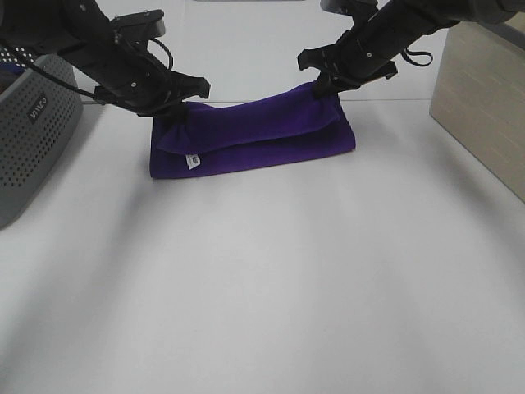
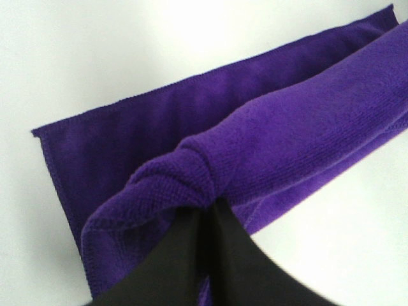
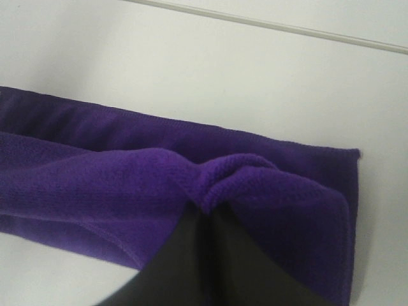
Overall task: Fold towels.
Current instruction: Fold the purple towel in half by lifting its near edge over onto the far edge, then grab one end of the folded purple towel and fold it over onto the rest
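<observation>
The deep purple towel (image 1: 250, 139) lies folded into a long band at the far middle of the white table, its small white care tag (image 1: 194, 162) at the front left corner. My left gripper (image 1: 168, 109) is shut on the towel's upper layer at the left end, where the left wrist view shows the cloth (image 2: 191, 172) bunched between the black fingers (image 2: 236, 261). My right gripper (image 1: 326, 84) is shut on the upper layer at the right end, and the right wrist view shows the cloth (image 3: 217, 175) pinched between its fingers (image 3: 178, 261). The held fold sags between them.
A grey perforated basket (image 1: 33, 135) stands at the left edge of the table. A light wooden box (image 1: 484, 98) stands at the right. White table surface (image 1: 262, 287) spreads in front of the towel.
</observation>
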{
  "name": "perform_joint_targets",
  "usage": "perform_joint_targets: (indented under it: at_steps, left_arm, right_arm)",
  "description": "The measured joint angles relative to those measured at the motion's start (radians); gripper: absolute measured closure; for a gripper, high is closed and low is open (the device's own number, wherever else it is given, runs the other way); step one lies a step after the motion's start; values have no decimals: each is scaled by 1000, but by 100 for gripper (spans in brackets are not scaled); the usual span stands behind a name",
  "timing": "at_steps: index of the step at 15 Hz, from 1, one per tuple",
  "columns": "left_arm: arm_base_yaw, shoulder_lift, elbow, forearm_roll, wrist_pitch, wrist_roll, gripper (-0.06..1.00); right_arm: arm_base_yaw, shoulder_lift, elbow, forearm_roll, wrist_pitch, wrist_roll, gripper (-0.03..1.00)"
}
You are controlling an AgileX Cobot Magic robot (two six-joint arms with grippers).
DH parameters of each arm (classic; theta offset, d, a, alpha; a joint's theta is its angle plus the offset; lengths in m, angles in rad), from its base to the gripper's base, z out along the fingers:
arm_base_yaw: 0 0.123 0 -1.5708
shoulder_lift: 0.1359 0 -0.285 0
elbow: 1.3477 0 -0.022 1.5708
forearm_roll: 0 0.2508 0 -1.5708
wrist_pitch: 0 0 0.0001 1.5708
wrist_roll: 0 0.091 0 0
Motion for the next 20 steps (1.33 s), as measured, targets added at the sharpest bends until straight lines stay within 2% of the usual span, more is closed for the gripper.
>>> perform_joint_targets:
  at_steps: [4, 7, 10, 12, 14, 15, 16, 17, 20]
  left_arm:
    - [0, 95, -100, 1, -46, 0, 94]
    - [1, 157, -190, 1, -4, 0, 93]
    - [3, 171, -198, 3, 29, 0, 90]
    - [3, 171, -200, 37, 37, -1, 69]
    - [3, 171, -209, 46, 67, -1, 37]
    - [3, 171, -229, 56, 117, -1, 21]
    - [3, 171, -261, 79, 196, -4, 14]
    - [3, 171, -277, 90, 238, -10, 12]
    - [7, 171, -399, 193, 482, -67, 10]
  right_arm:
    - [0, 72, -39, -29, 8, 28, 94]
    - [0, 75, -40, -80, 1, 54, 91]
    - [0, 75, -40, -87, -30, 54, 87]
    - [0, 75, -40, -87, -70, 54, 55]
    - [0, 75, -41, -113, -51, 54, 28]
    - [0, 74, -44, -151, -10, 54, 22]
    - [0, 64, -44, -200, 36, 54, 19]
    - [0, 57, -44, -221, 59, 54, 19]
    - [0, -50, -48, -330, 230, 79, 18]
